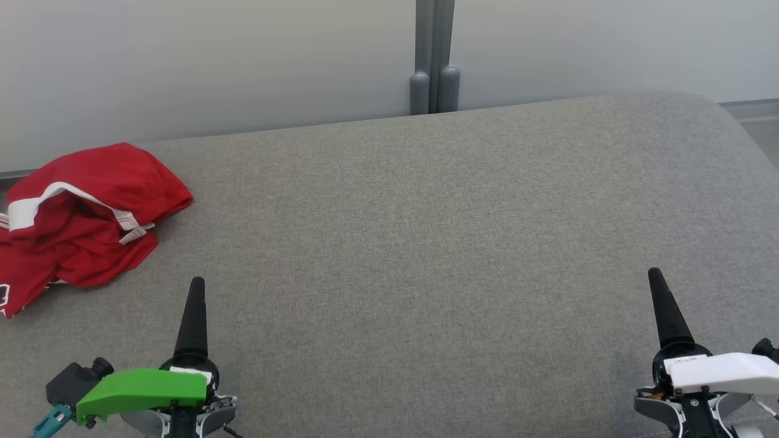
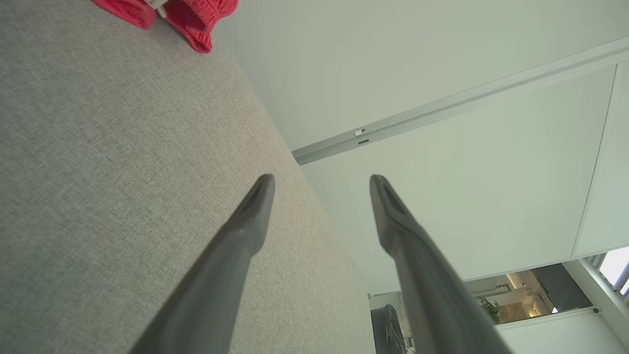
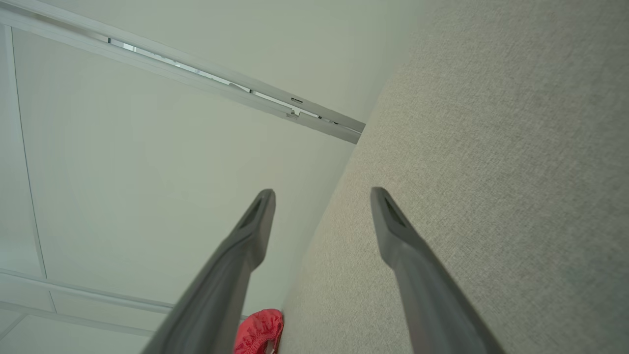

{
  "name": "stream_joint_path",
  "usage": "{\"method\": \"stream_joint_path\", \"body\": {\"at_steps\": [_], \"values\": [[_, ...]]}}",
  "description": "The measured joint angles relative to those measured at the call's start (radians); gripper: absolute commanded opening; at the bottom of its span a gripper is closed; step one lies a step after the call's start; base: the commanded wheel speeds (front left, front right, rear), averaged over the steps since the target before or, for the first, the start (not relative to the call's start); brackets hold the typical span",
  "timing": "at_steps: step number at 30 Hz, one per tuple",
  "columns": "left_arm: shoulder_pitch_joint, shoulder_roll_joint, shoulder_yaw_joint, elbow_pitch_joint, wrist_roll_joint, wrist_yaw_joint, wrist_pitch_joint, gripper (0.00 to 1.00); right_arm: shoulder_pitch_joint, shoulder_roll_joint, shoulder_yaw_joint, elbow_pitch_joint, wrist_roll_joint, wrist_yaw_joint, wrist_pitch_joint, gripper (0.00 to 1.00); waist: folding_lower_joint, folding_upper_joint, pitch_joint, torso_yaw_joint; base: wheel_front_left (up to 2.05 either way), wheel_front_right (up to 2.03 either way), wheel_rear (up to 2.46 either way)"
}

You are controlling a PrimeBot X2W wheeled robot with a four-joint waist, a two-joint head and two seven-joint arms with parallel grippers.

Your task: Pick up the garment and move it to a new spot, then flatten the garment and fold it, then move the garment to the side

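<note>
Left pincer (image 2: 322,177) agape in wrist view

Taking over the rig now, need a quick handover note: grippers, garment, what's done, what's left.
Left gripper: jaws open, empty, at the near left of the grey fabric surface.
Right gripper: jaws open, empty, at the near right.
Red garment: crumpled at the surface's far left, partly cut off by the head view's edge; neither gripper touches it.
Done: nothing that shows; the garment is not yet picked up.
Left: pick it up, move it to a new spot, flatten, fold, move aside.
</note>
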Motion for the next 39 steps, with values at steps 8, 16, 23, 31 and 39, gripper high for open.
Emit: {"method": "stream_joint_path", "body": {"at_steps": [8, 16, 23, 31, 39], "values": [[0.000, 0.000, -0.026, -0.036, 0.152, 0.028, -0.027, 1.00, -0.007, -0.002, 0.033, -0.040, -0.183, 0.000, -0.030, 1.00, 0.0000, 0.0000, -0.002, 0.001, 0.00, 0.00, 0.00], [0.002, 0.001, -0.044, -0.060, 0.326, 0.046, -0.053, 1.00, -0.010, -0.003, 0.062, -0.055, -0.349, 0.000, -0.056, 1.00, 0.0000, 0.0000, -0.006, 0.002, 0.00, 0.00, 0.00], [0.012, 0.001, -0.055, -0.066, 0.502, 0.063, -0.075, 1.00, -0.009, -0.004, 0.085, -0.056, -0.459, 0.000, -0.078, 1.00, 0.0000, 0.0000, -0.008, 0.003, 0.00, 0.00, 0.00], [0.032, 0.001, -0.062, -0.067, 0.673, 0.085, -0.104, 1.00, -0.010, -0.005, 0.110, -0.055, -0.598, 0.000, -0.106, 1.00, 0.0000, 0.0000, -0.010, 0.003, 0.00, 0.00, 0.00], [0.045, 0.002, -0.066, -0.066, 0.765, 0.097, -0.123, 1.00, -0.010, -0.006, 0.130, -0.049, -0.691, 0.000, -0.129, 1.00, 0.0000, 0.0000, -0.012, 0.003, 0.00, 0.00, 0.00]]}}
